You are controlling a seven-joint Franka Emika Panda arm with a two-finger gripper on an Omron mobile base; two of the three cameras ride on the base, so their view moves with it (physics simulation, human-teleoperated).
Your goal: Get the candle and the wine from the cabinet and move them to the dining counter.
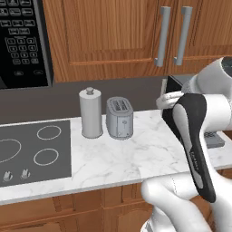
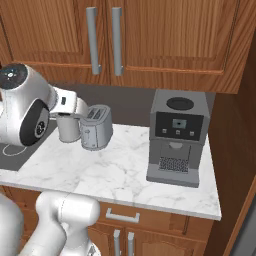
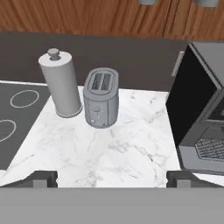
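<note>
Spread wide, the claw (image 3: 112, 178) holds nothing and touches nothing; its two dark fingertips (image 3: 40, 178) hover above the front edge of the counter (image 1: 136, 158). On that marble top stand one grey canister (image 1: 90, 113), one toaster (image 1: 119, 118) just beside it (both along the back edge) and one coffee machine (image 2: 177, 136) toward the right end. One cooktop (image 1: 34, 149) fills the left end. Overhead, the cabinet (image 2: 150, 37) shows two closed doors with two grey bar handles (image 2: 92, 40); candle and wine cannot be seen.
</note>
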